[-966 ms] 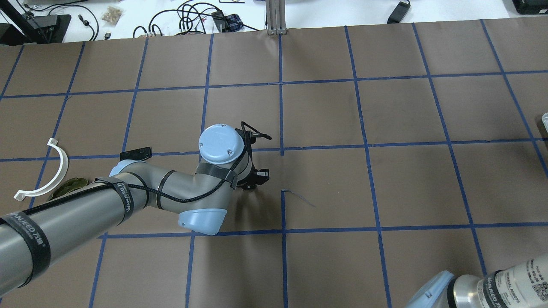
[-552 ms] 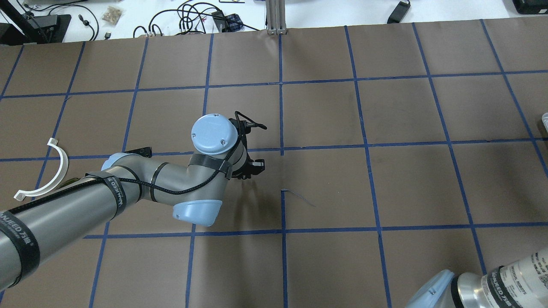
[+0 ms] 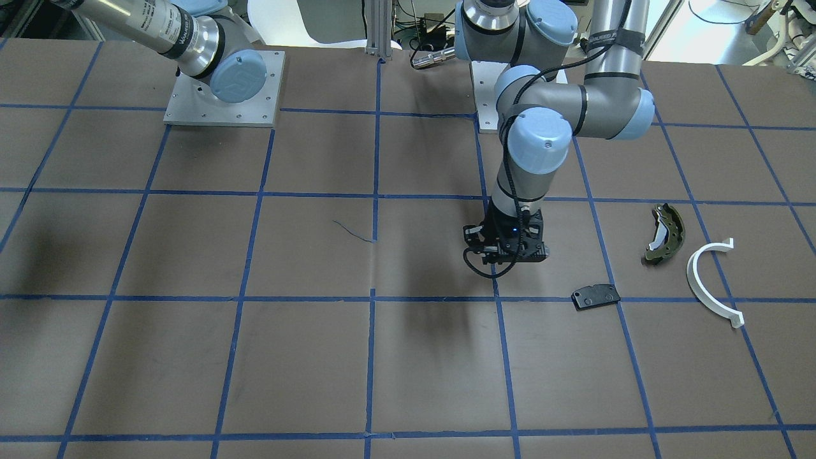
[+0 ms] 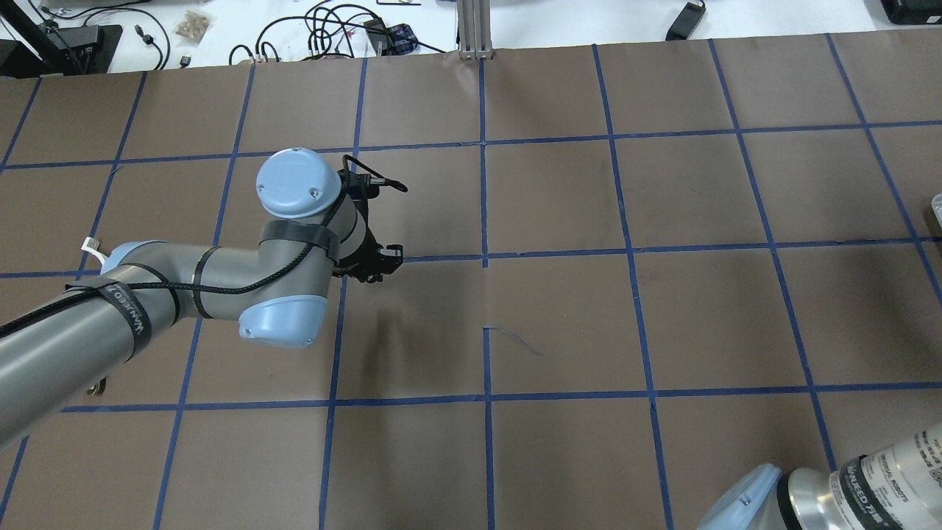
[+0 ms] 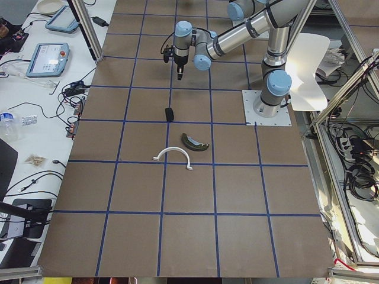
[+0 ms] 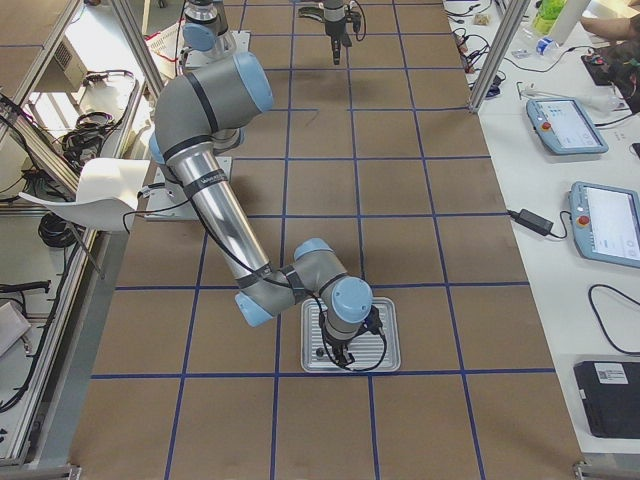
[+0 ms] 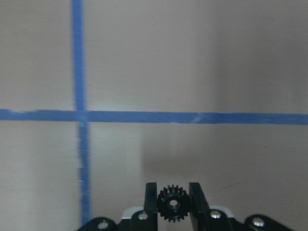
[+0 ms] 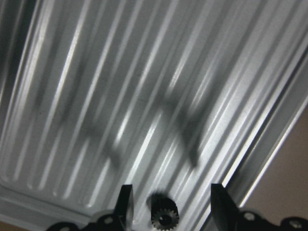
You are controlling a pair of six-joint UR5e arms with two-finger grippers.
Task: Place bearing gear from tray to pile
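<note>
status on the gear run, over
Left gripper shut on a bearing gear, short of the pile. Right gripper open over the tray, second gear between its jaws, ungripped. Nothing in the way.

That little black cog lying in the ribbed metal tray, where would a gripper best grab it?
Across its toothed rim, coming straight down from above. The cog seems to lie flat on the tray, so opposite sides of the rim are free. The right gripper hangs open astride it, one finger each side. The tray's wall is close, so a vertical approach looks safest.
</note>
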